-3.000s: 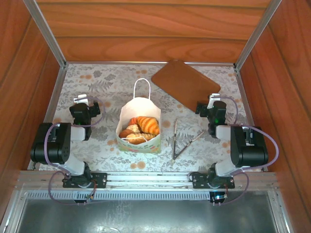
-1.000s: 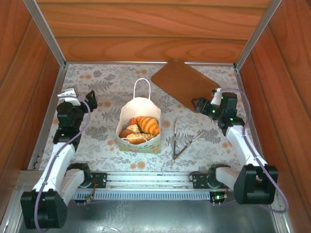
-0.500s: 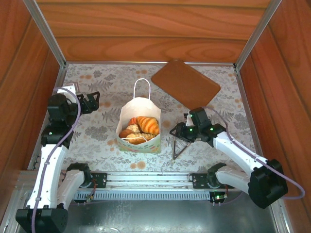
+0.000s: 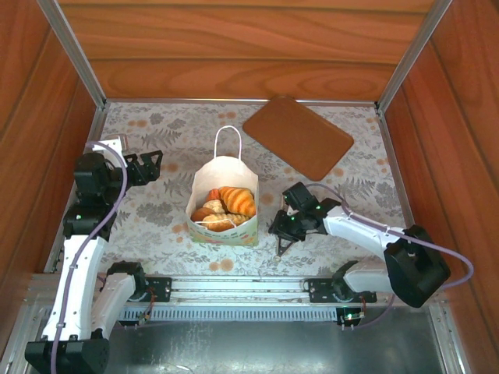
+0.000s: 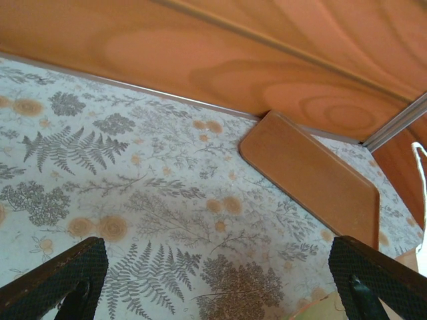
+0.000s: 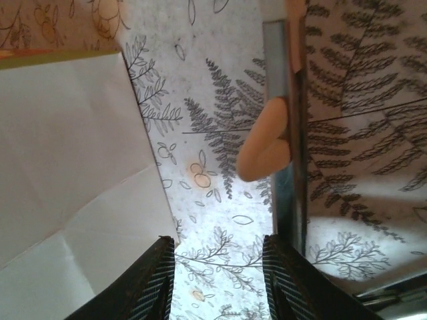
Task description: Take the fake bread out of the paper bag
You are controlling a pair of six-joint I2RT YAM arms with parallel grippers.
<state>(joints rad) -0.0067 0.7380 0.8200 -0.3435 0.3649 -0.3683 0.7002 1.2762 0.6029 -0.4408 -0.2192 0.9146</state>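
- My left gripper [image 4: 150, 165] hangs over the left part of the floral cloth [image 4: 156, 226], well apart from the paper bag [image 4: 224, 168]. The jaws are spread wide with nothing between them. In the left wrist view both fingertips [image 5: 60, 277] sit at the lower corners with bare cloth between.
- That view also takes in the brown tray [image 5: 310, 177], lying flat at the far side against the wooden wall [image 5: 220, 47]. A white string handle [image 5: 420, 193] shows at the right edge.
- My right gripper [image 4: 279, 227] is low over the cloth just right of the bag, at the tongs [image 4: 277, 248]. The fingers [image 6: 153, 280] stand partway apart with patterned cloth showing in the gap, so they are clamped on nothing. One metal arm of the tongs, with a peach-coloured tip, runs up from beside one finger. I cannot tell whether they touch.
- The bag's plain white side fills the left of the right wrist view.
- The fake bread [image 4: 234, 200] is all inside the bag, which stands upright mid-table with its mouth open. A croissant lies on top and paler rolls below it.
- Writing: the bag's near face has a green-orange print, too small to read from above. I can make out no other labels or brands.
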